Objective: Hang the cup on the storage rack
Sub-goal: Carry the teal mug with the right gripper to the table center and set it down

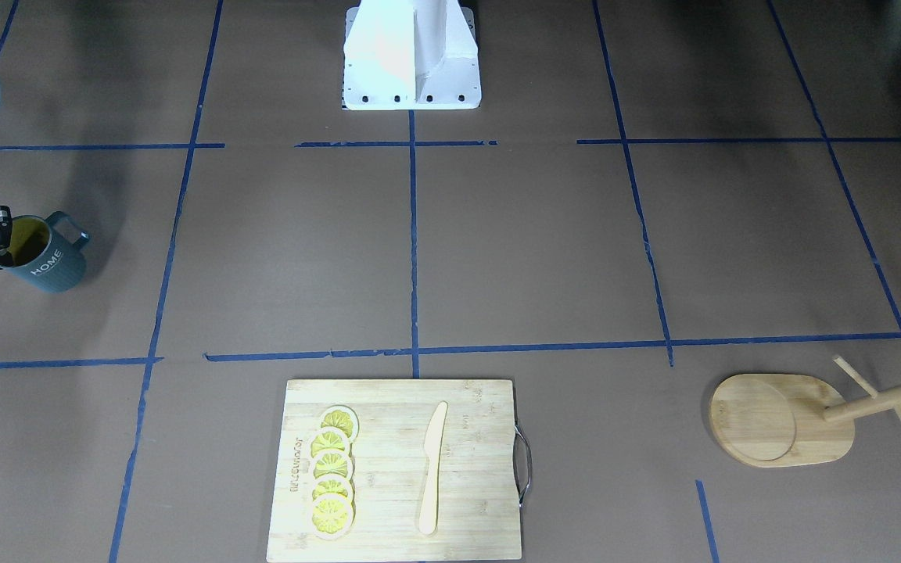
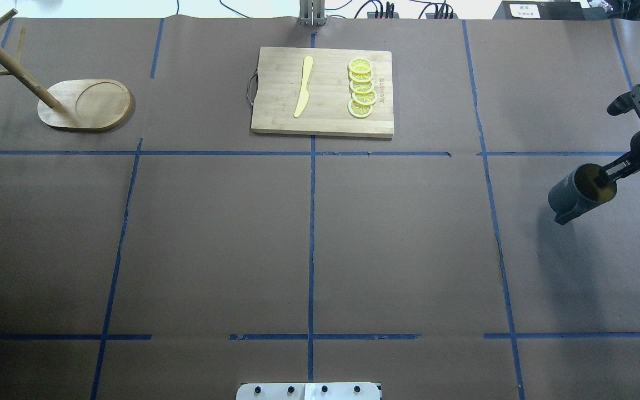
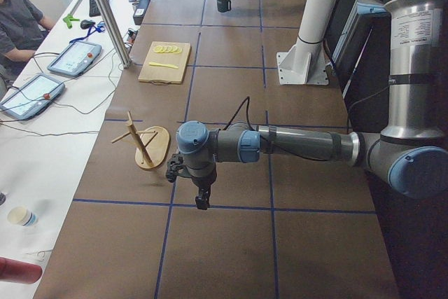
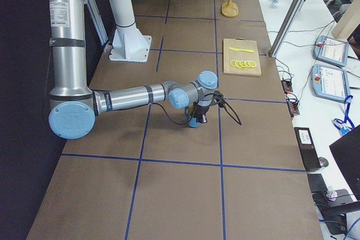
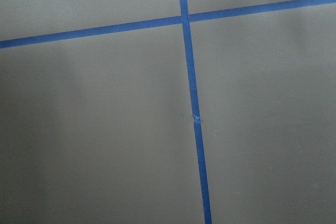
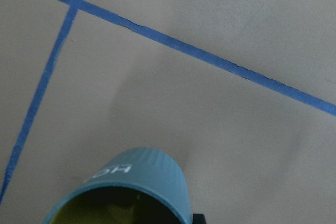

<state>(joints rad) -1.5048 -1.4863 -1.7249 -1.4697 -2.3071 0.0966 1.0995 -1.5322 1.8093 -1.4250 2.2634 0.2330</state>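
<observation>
We list: cup [image 2: 567, 194], tilted, at the right end of the desk [image 2: 353, 233], its rim pinched by the right gripper [image 2: 604, 179], one finger inside the yellow interior. Rack [image 2: 84, 105], upright at the far left corner, well apart from the cup. Left gripper [image 3: 202, 197], hanging over the desk near the rack; we cannot tell whether it is spread or closed. Board [image 2: 275, 111], at the far edge between rack and cup, bearing lemon slices [image 2: 361, 89] and a knife [image 2: 303, 86].
</observation>
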